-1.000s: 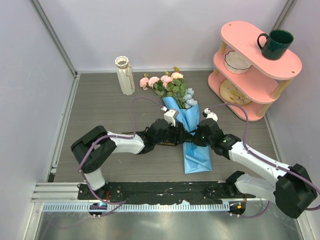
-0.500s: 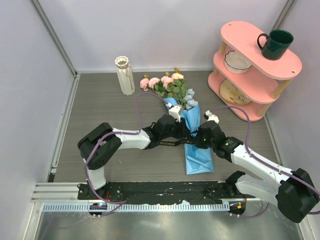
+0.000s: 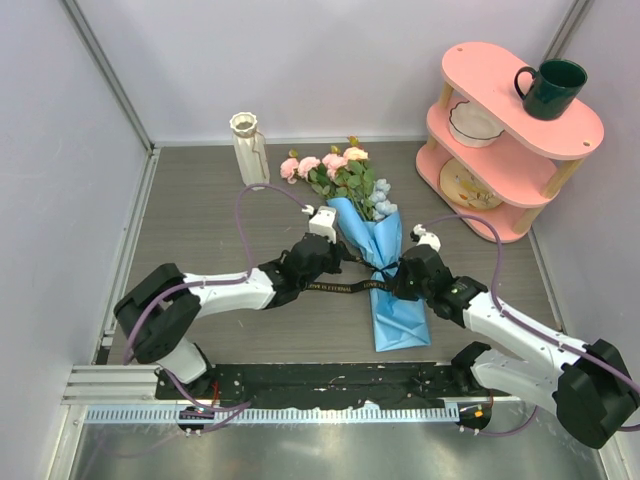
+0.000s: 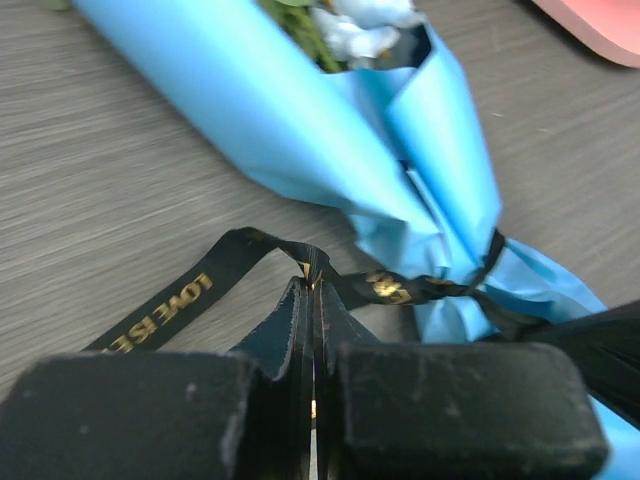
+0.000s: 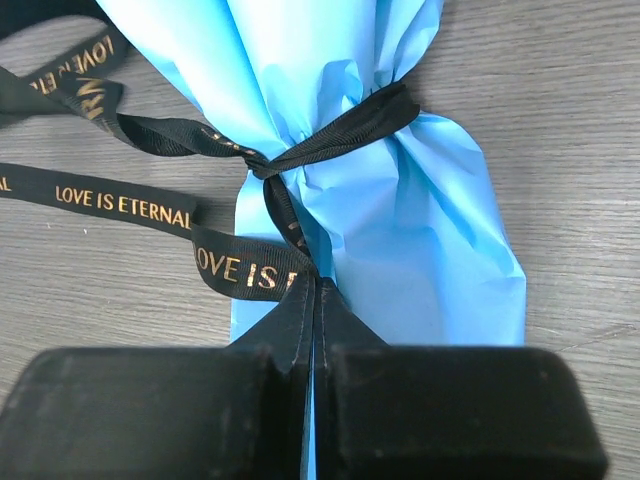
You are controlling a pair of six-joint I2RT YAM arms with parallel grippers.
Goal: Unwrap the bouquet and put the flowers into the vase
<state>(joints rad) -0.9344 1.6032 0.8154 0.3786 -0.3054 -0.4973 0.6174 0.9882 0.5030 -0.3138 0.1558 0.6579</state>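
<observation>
Robot test cell in a laboratory: plain white panel walls point(image 3: 300, 60) on metal corner posts point(image 3: 105, 70) enclose a grey wood-grain worktop point(image 3: 200, 210); slotted aluminium rail point(image 3: 300, 412) along near edge.

Wrap point(image 5: 400, 230) beyond the jaws is noted as plain sky blue. Ribbon point(image 5: 120, 205) at the jaw tips is black, lettered in gold "LOVE IS ETERNAL". Flowers point(image 3: 330, 162): pink, peach, pale blue, green leaves. Vase point(image 3: 250, 155): cream, ribbed. Tabletop point(image 3: 190, 220): grey wood-grain.
</observation>
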